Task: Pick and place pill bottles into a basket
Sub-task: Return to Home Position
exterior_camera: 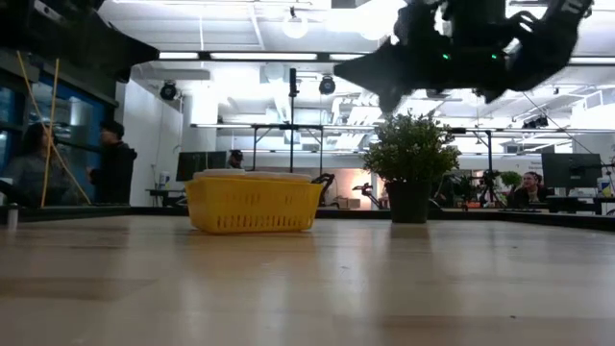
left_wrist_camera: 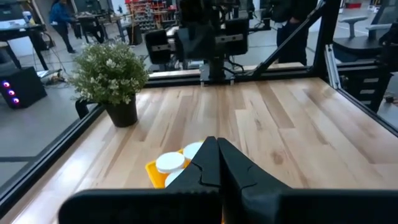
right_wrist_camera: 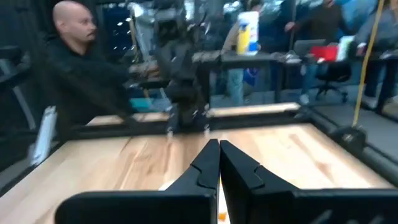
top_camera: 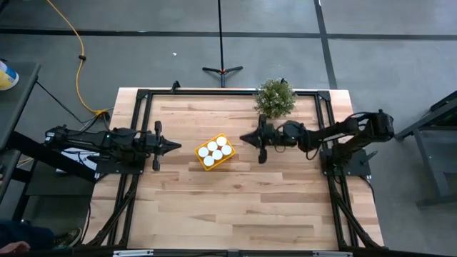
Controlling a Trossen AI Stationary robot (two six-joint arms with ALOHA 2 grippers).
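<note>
Left fingers (left_wrist_camera: 205, 168) and right fingers (right_wrist_camera: 208, 165) closed, empty, outstretched level either side of the basket (exterior_camera: 252, 207).

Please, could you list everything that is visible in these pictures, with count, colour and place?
pill bottles: six, white caps, inside the basket.
basket: one, yellow, middle of the table.
plant: one, green, dark pot, table edge near the right arm.
table: one, light wood.
cable: one, yellow, on the floor.
people: several, room behind.
left end effector: dark, shut, left of the basket.
right end effector: dark, shut, right of the basket.
</note>
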